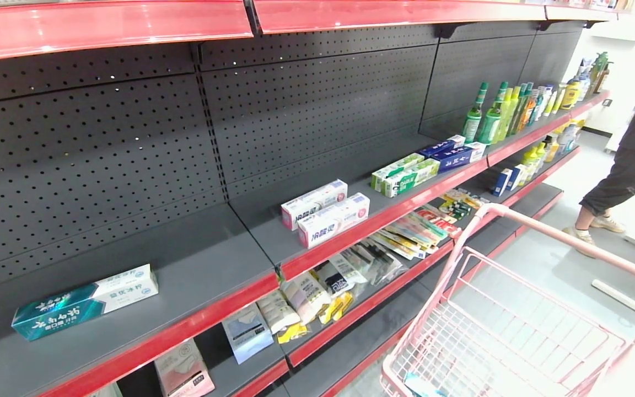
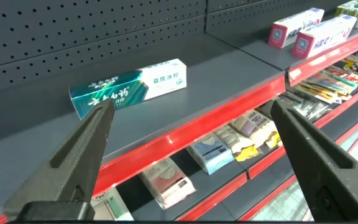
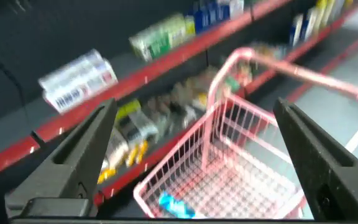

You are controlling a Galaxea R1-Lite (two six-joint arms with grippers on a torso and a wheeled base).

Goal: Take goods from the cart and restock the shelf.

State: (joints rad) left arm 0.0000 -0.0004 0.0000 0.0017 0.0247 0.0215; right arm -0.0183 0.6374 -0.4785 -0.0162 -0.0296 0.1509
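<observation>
Left gripper: fingers wide apart, empty, facing shelf, teal box lying there. Right gripper: spread, empty, over pink cart. Blurred blue item, perhaps a pack, on cart floor. White boxes farther right on shelf.

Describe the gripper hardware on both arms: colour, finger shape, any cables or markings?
The left gripper and right gripper look alike. Each has two matte dark grey fingers, long flat-sided wedges that taper to narrow tips and widen toward a dark block at the root. No cables, labels or markings are visible on either.
</observation>
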